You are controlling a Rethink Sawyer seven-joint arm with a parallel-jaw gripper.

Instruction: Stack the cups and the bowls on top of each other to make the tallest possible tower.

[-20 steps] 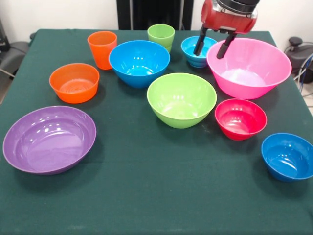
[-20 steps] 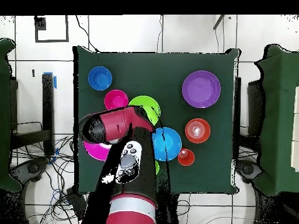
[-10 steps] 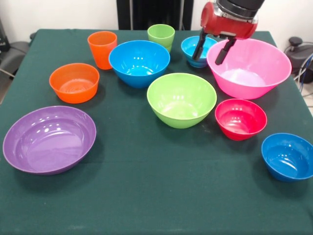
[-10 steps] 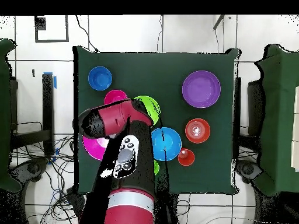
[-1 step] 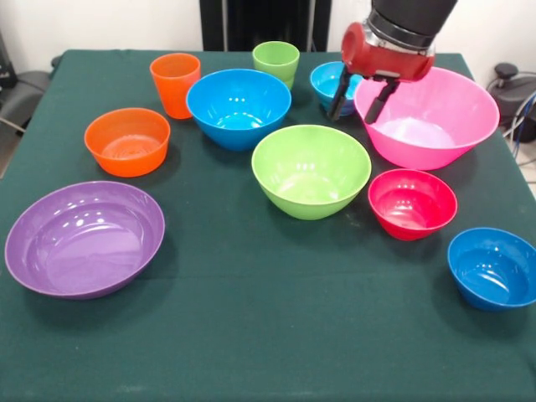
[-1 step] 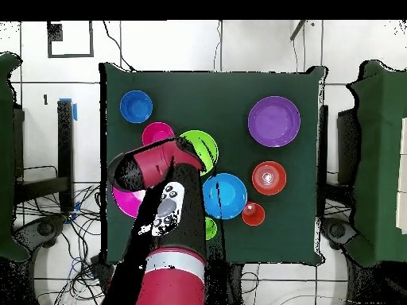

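Green cloth covers the bench (image 5: 251, 335), and every bowl and cup stands apart on it, none stacked. Nearest in the front view lie the wide purple bowl (image 5: 84, 239) at the left and a small blue bowl (image 5: 492, 268) at the right. Behind them sit the small red bowl (image 5: 412, 203), the lime green bowl (image 5: 311, 171) and the orange bowl (image 5: 127, 141). Further back stand the large blue bowl (image 5: 239, 108) and the huge pink bowl (image 5: 427, 115). At the far edge are the orange cup (image 5: 175, 85), the light green cup (image 5: 276, 62) and a second small blue bowl (image 5: 329, 84). The tool (image 5: 358, 102) hangs open and empty, its fingers (image 5: 339, 96) straddling the pink bowl's near-left rim.
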